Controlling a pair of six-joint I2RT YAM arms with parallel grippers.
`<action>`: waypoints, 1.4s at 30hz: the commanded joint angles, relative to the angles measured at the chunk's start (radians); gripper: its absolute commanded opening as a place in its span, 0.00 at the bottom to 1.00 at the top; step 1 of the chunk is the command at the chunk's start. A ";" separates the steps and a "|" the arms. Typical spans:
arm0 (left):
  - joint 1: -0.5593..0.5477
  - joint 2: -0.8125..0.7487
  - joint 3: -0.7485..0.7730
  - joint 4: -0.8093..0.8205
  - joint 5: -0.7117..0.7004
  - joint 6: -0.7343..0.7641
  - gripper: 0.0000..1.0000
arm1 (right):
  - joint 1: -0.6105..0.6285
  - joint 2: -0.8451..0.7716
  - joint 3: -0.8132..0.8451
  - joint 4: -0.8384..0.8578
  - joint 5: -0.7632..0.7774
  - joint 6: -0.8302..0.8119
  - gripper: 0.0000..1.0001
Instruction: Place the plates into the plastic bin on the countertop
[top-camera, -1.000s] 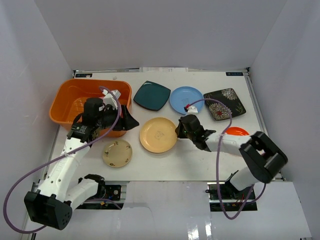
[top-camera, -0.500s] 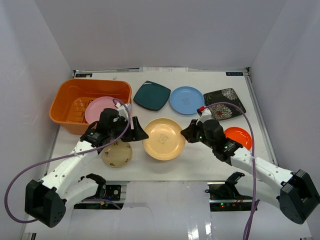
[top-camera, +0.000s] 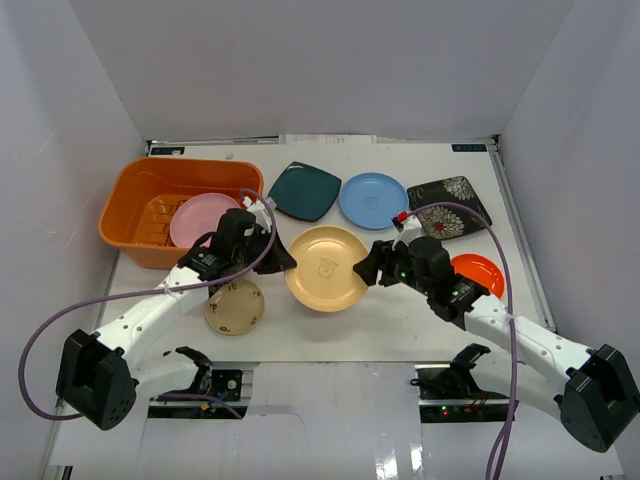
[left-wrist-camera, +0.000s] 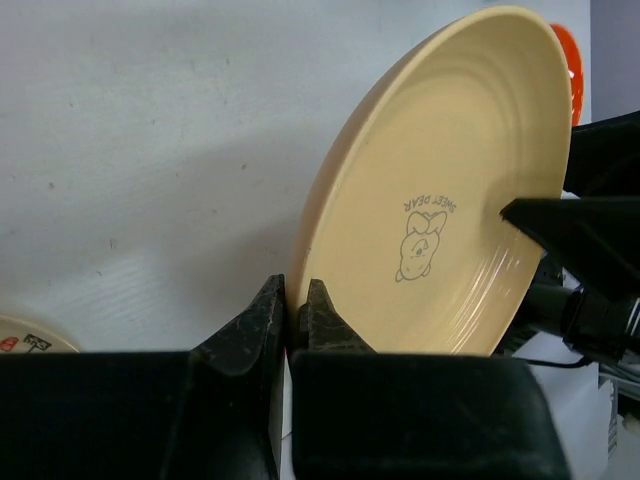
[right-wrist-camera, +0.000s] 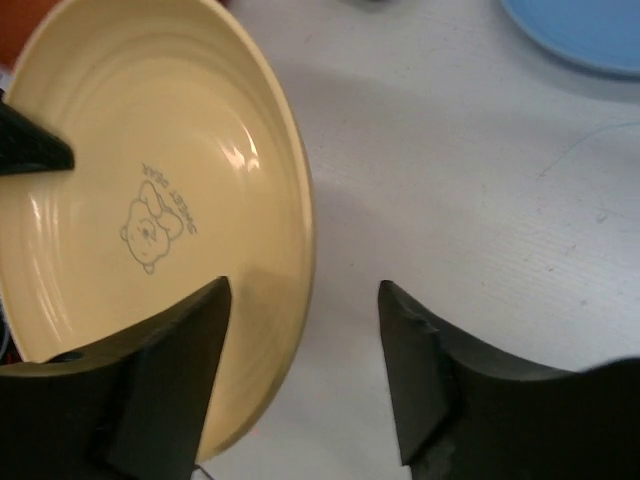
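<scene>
A tan plate (top-camera: 325, 268) with a bear drawing hangs tilted above the countertop (top-camera: 390, 315) between both arms. My left gripper (top-camera: 283, 262) is shut on its left rim; in the left wrist view the fingers (left-wrist-camera: 262, 318) pinch the edge of the tan plate (left-wrist-camera: 450, 200). My right gripper (top-camera: 368, 268) stands open at the right rim, and in the right wrist view the tan plate's (right-wrist-camera: 150, 220) edge lies between the spread fingers (right-wrist-camera: 415, 350) without being pinched. The orange plastic bin (top-camera: 135, 185) at far left holds a pink plate (top-camera: 203, 218).
On the countertop lie a teal square plate (top-camera: 304, 191), a light blue plate (top-camera: 372, 199), a black floral square plate (top-camera: 449, 207), an orange plate (top-camera: 478, 266) under the right arm and a small speckled beige plate (top-camera: 234, 307) under the left arm.
My left gripper came over from the bin and closed on the tan plate's left rim. My right gripper, which had lifted the plate, opened and let go of its right rim.
</scene>
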 joint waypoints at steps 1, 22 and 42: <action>0.003 0.001 0.142 0.067 -0.105 -0.018 0.00 | -0.024 -0.016 0.101 -0.022 0.052 -0.044 0.70; 0.529 -0.083 0.207 0.139 -0.467 -0.202 0.00 | -0.457 0.473 0.349 0.078 0.200 -0.035 0.65; 0.742 0.074 0.114 0.101 -0.707 -0.134 0.00 | -0.475 0.845 0.437 0.215 0.106 0.101 0.65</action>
